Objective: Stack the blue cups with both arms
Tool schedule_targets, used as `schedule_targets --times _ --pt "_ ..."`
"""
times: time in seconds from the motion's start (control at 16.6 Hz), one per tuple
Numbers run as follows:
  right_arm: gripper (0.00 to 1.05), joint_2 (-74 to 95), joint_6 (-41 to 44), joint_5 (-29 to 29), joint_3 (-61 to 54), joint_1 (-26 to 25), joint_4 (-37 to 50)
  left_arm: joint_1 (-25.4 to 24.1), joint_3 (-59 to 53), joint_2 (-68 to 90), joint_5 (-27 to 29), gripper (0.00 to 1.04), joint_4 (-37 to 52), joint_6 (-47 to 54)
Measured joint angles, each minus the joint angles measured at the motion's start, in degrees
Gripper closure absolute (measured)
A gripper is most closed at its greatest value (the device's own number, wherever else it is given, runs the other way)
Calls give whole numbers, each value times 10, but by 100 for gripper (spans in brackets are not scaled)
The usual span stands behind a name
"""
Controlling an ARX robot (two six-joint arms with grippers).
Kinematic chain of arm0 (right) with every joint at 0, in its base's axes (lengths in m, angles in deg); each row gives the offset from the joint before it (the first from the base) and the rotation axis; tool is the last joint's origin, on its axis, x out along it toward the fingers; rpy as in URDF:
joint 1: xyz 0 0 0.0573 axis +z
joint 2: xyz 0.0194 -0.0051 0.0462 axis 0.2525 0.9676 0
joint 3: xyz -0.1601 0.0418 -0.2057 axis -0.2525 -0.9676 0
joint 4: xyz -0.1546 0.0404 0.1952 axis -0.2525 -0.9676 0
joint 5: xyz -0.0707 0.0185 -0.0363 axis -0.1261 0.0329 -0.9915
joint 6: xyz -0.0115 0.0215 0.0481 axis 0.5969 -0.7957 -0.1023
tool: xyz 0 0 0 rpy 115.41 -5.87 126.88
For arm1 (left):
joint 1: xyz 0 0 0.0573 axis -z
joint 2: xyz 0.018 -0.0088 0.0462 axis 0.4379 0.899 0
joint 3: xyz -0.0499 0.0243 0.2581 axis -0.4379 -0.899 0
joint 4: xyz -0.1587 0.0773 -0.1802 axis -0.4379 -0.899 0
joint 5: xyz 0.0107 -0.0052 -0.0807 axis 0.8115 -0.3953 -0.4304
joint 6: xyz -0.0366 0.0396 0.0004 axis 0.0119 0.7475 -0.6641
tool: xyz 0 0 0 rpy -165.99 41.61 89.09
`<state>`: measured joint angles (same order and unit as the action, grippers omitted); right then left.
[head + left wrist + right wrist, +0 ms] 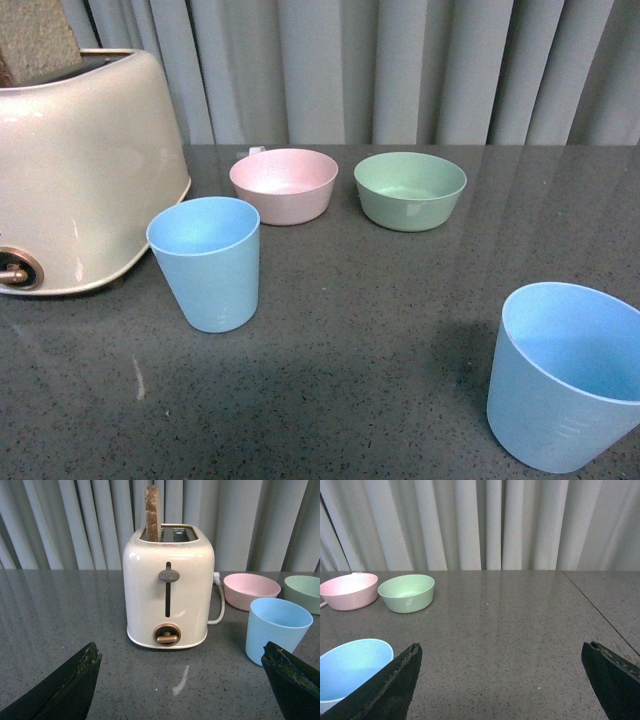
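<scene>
Two light blue cups stand upright on the dark grey table. One blue cup [207, 262] [276, 628] is at the left middle, just in front of the toaster. The other blue cup [567, 375] [351, 670] stands near the front right corner. No arm shows in the front view. My left gripper [184, 652] is open over bare table, facing the toaster, with the left cup beside one fingertip [289, 672]. My right gripper [502, 652] is open with nothing between its fingers, and the right cup sits just outside one fingertip [400, 677].
A cream toaster [75, 175] [169, 587] holding a slice of bread [153, 512] fills the back left. A pink bowl [284, 184] and a green bowl [410, 189] stand side by side at the back. Grey curtains hang behind the table.
</scene>
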<state>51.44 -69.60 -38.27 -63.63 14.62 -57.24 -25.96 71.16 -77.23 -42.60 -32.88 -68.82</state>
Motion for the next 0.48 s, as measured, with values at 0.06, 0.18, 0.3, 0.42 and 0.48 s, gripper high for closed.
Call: schedule_targets --times 0.06,0.18,0.3,0.42,0.48 --pt "7 0 0 0 0 0 0 0 0 0 0 7 0 0" --pt "7 0 0 0 0 0 0 0 0 0 0 7 0 0" --pt "7 0 0 0 0 0 0 0 0 0 0 7 0 0" --pt "7 0 0 0 0 0 0 0 0 0 0 7 0 0" --pt "7 0 0 0 0 0 0 0 0 0 0 7 0 0"
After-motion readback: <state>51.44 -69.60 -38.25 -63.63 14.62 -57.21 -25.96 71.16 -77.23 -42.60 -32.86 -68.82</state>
